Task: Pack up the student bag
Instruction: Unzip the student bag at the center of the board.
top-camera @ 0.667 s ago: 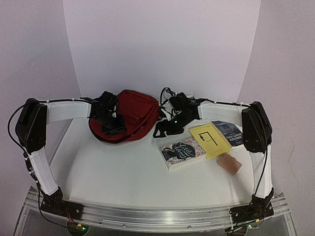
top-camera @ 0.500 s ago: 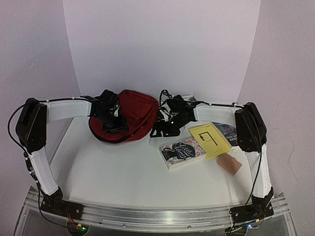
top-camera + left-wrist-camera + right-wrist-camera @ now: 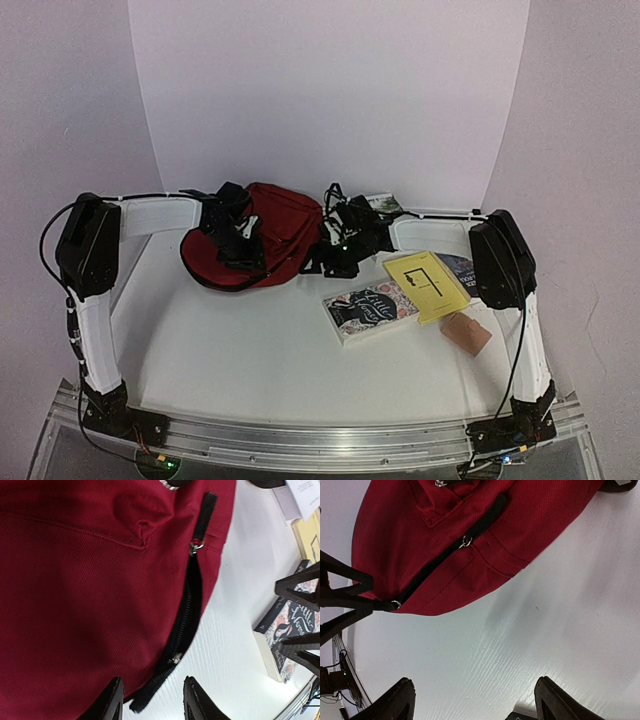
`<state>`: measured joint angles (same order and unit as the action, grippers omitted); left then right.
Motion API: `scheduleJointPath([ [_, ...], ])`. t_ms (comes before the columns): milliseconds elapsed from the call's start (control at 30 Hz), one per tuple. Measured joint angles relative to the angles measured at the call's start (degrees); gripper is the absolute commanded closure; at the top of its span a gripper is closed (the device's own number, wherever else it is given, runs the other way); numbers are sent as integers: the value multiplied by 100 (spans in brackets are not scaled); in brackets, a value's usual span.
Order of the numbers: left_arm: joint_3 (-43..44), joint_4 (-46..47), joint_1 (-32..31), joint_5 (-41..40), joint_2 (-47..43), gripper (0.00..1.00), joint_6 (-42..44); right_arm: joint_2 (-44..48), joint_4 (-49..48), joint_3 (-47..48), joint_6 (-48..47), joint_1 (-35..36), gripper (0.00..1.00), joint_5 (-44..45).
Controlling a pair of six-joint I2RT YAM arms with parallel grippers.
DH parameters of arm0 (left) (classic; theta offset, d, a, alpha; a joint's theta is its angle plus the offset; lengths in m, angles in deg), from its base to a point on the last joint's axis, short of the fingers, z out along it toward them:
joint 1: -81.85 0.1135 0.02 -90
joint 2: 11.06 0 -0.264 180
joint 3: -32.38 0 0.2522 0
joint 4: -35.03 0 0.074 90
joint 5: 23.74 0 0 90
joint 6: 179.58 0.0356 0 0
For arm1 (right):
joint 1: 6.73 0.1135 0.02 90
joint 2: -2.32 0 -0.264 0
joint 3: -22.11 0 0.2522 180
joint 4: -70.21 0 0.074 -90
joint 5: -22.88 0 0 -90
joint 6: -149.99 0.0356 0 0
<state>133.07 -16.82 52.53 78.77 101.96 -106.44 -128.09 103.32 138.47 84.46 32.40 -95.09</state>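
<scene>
The student bag (image 3: pixel 275 232) lies flat at the back of the table, dark red with black zips. My left gripper (image 3: pixel 245 252) hovers at its front edge. In the left wrist view the bag (image 3: pixel 75 590) fills the left and top of the frame, and its black zip (image 3: pixel 187 607) runs down to a loose tail end. The left gripper (image 3: pixel 152 700) is open with that tail end between the fingers, untouched. My right gripper (image 3: pixel 335 258) sits just right of the bag. In the right wrist view it (image 3: pixel 475 700) stands wide open over bare table, with the bag (image 3: pixel 470 535) ahead of it.
A patterned book (image 3: pixel 371 308), a yellow book (image 3: pixel 426 285) and a dark book (image 3: pixel 462 266) lie right of centre. A pinkish block (image 3: pixel 467 333) sits nearer the front. Black straps (image 3: pixel 345 215) trail from the bag's right side.
Both grippers have drawn closer to the bag. The left one slid right along its front edge and the right one moved left. The right jaws have narrowed slightly.
</scene>
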Motion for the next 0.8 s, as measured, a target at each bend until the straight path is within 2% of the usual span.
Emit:
scheduleJointPath([
  [533,6,-37,18,574,406,81,-12,0,-84,0,26,0,18,-2],
  [800,4,-2,28,600,440,100,-115,0,-113,-6,26,0,19,-6],
])
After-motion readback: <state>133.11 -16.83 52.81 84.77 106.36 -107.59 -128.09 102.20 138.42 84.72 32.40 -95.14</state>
